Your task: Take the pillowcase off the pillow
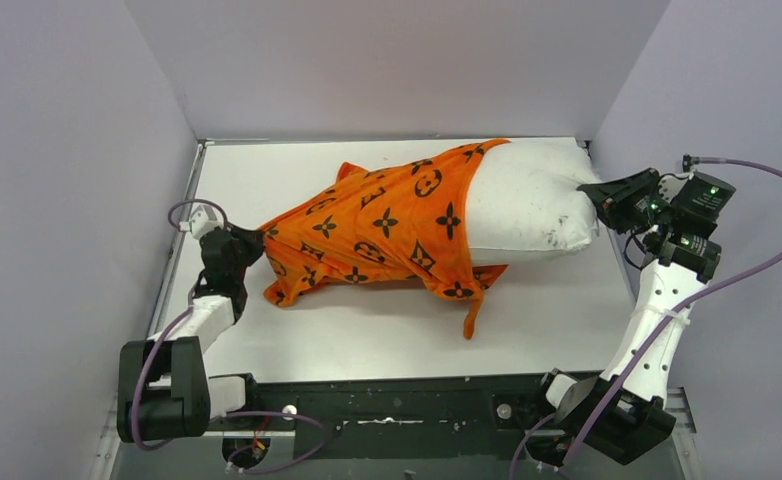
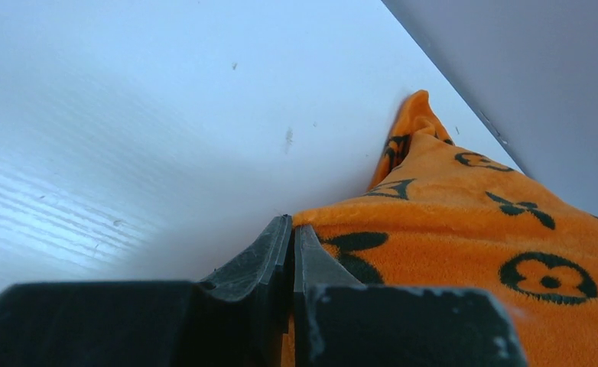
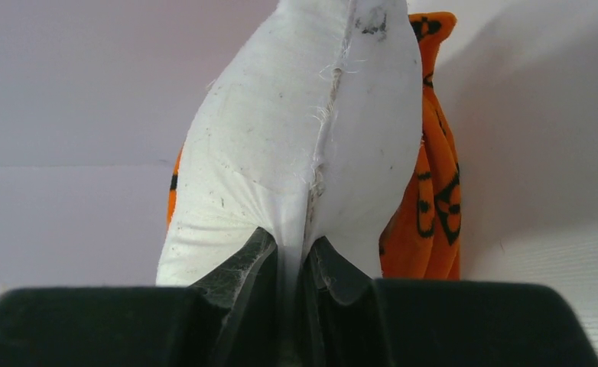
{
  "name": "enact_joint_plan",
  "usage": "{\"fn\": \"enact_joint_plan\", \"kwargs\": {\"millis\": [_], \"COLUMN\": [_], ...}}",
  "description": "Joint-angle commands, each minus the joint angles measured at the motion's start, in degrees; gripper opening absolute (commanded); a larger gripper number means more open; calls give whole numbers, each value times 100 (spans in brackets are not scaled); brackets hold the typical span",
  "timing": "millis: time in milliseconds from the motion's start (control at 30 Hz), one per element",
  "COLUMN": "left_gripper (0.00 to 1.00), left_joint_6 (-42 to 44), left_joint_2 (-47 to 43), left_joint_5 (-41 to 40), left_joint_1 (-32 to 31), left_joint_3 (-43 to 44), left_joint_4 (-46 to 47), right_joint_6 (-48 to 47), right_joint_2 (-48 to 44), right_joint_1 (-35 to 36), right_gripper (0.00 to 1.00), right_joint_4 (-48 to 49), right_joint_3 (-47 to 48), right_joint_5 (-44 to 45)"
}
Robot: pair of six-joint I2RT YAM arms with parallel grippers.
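Sheathing the pillow partway, the pillowcase is being pinched by your left jaws; right jaws are pinching the pillow's seam.

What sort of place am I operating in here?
Probably a lab test cell: plain grey walls box in a white table, left arm and right arm bolted at its near edge.
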Motion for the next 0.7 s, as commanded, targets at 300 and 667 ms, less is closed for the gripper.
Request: {"fn": "enact_joint_plan", "kwargs": {"millis": [300,667], "left_gripper": [72,92], "left_joint_6": [519,729], "left_joint_2": [-710,726], "left_joint_5": [1777,3529], "left_joint_1": [291,-315], "left_joint_3": [145,2418], "left_joint_4": [1623,993], "right_joint_6": [-516,-2033], "right_joint_2": [-200,394], "right_joint_1": [613,2954], "right_gripper": [0,0], "right_joint_4": [2149,1490], "right_joint_3": [118,-675], "right_joint_5": [1257,797]}}
